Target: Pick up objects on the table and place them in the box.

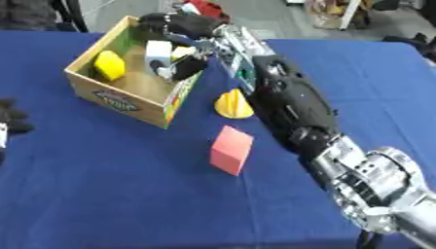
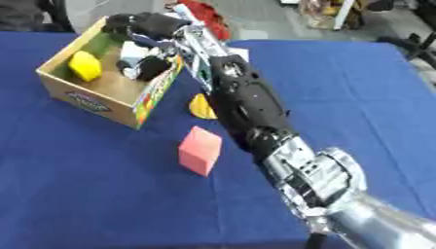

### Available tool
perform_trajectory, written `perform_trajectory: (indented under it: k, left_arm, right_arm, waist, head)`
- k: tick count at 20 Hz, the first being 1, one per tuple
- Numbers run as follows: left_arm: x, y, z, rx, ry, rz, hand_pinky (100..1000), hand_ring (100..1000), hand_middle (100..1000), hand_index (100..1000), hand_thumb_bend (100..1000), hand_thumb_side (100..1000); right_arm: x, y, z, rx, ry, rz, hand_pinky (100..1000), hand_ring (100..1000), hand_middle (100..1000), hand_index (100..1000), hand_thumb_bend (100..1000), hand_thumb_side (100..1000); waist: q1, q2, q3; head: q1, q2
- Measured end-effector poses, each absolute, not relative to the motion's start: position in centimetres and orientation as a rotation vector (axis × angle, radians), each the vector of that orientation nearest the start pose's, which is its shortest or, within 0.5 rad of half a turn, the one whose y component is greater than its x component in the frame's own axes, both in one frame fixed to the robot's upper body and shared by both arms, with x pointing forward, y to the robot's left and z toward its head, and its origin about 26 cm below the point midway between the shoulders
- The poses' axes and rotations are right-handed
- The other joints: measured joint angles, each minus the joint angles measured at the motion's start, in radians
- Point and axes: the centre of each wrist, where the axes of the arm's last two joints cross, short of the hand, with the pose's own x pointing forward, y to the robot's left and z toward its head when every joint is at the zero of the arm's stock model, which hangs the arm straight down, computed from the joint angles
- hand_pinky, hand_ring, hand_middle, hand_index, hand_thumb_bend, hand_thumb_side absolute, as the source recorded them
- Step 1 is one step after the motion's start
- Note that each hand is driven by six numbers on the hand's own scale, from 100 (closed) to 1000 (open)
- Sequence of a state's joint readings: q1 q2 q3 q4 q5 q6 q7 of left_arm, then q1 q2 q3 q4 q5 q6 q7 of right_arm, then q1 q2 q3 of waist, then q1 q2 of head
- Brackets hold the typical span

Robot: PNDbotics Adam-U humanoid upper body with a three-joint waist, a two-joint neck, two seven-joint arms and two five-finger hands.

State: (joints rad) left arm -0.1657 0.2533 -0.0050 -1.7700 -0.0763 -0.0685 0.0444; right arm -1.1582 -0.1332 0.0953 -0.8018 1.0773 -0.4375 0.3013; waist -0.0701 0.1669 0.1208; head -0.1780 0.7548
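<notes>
- My right arm comes in from the lower right and stretches across the blue desk point(image 1: 102, 194) to the wooden box point(image 1: 115, 95) at the far left.
- My right hand point(image 1: 174, 24) is above the far right corner of the box, over its opening.
- The fingers point(image 1: 189, 65) of that hand curl downward into the box, next to a white block point(image 1: 157, 51). I cannot tell whether they hold the block or only hang beside it.
- The white block stands in the far right part of the box, with something small and yellow point(image 1: 183, 50) just beside it; I cannot make out what that is.
- A yellow object point(image 1: 109, 65) lies inside the box near its left wall, well apart from my fingers.
- A yellow cone-like piece point(image 1: 232, 104) sits on the desk just outside the box's right wall, right beside my forearm.
- A pink block point(image 1: 231, 149) stands on the desk nearer to me, apart from the cone and the box, tilted so that one corner points toward me.
- My left hand point(image 1: 10, 124) shows only at the left edge of the left eye view, dark fingers raised over the desk and holding nothing.
</notes>
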Motion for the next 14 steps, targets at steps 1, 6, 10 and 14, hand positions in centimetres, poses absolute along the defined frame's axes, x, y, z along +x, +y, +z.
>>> perform_trajectory:
  k: [1, 6, 10, 14]
  left_arm:
    - [30.9, 27.6, 10.0, 0.247, -1.992, -0.277, 678, 569, 575, 772, 100, 710]
    - [30.8, 27.7, 9.9, 0.255, -1.987, -0.273, 678, 569, 574, 772, 100, 709]
    - [30.8, 27.9, 9.9, 0.265, -1.987, -0.266, 678, 568, 574, 772, 100, 710]
    - [30.8, 27.9, 9.9, 0.267, -1.988, -0.265, 679, 567, 573, 772, 100, 711]
  right_arm:
    - [50.0, -14.1, 22.4, -0.719, -1.778, 1.732, 957, 983, 1000, 1000, 100, 447]
    - [51.1, -19.9, 22.1, -0.704, -1.590, 1.587, 1000, 1000, 1000, 1000, 100, 262]
    - [51.4, -23.7, 21.1, -0.702, -1.416, 1.515, 1000, 1000, 1000, 1000, 100, 183]
    - [51.5, -25.9, 19.9, -0.706, -1.299, 1.463, 1000, 1000, 1000, 1000, 100, 221]
  waist:
    - [0.000, 0.000, -0.002]
    - [0.000, 0.000, -0.005]
    - [0.000, 0.000, -0.008]
    - [0.000, 0.000, -0.009]
  head:
    - [0.002, 0.000]
    - [0.012, 0.000]
    - [0.020, -0.001]
    - [0.026, -0.010]
